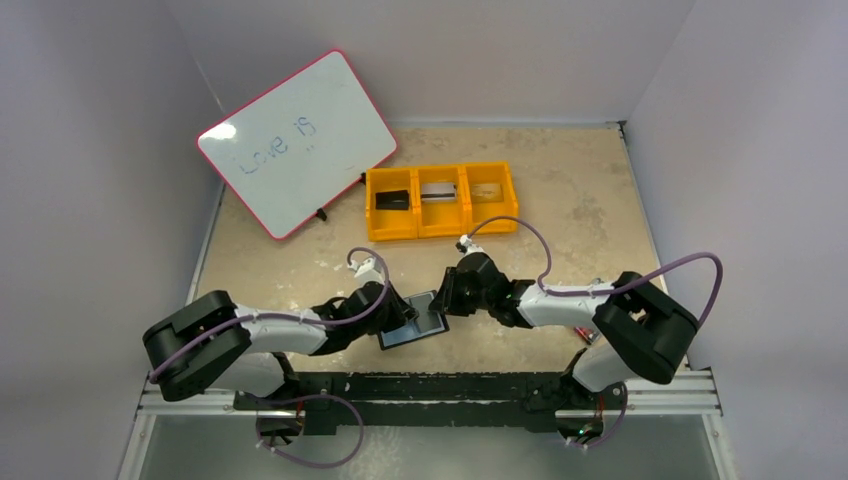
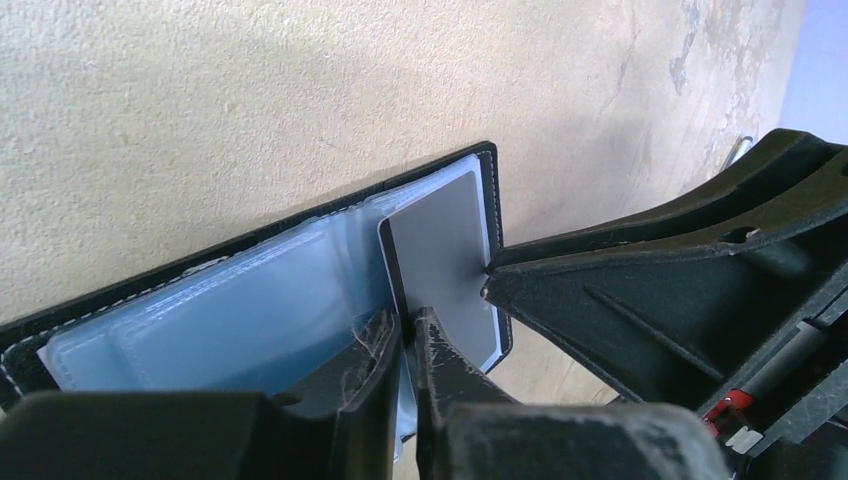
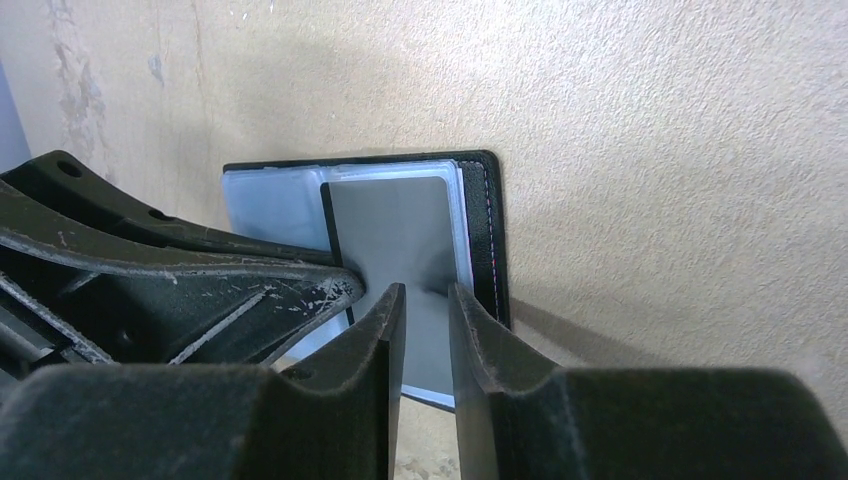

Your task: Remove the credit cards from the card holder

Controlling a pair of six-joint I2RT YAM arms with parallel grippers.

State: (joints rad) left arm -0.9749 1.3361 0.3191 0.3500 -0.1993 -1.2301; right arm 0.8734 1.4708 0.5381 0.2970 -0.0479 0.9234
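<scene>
Left gripper point(image 2: 408, 325) low, seemingly pinching grey card point(image 2: 445, 250)

We count one black card holder point(image 1: 412, 322) with one grey card point(image 2: 445, 260) showing in it. One orange tray point(image 1: 440, 232), three compartments: one black card point(image 1: 392, 200), one silvery card point(image 1: 437, 192), one tan card point(image 1: 485, 191). One whiteboard point(image 1: 295, 140).

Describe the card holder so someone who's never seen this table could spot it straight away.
On the tan table, look near the front edge, where the left claw and right claw meet. The card holder lies open there: a small black wallet with shiny clear sleeves and a grey card showing. Unlike the orange tray farther back, it is flat and dark.
</scene>
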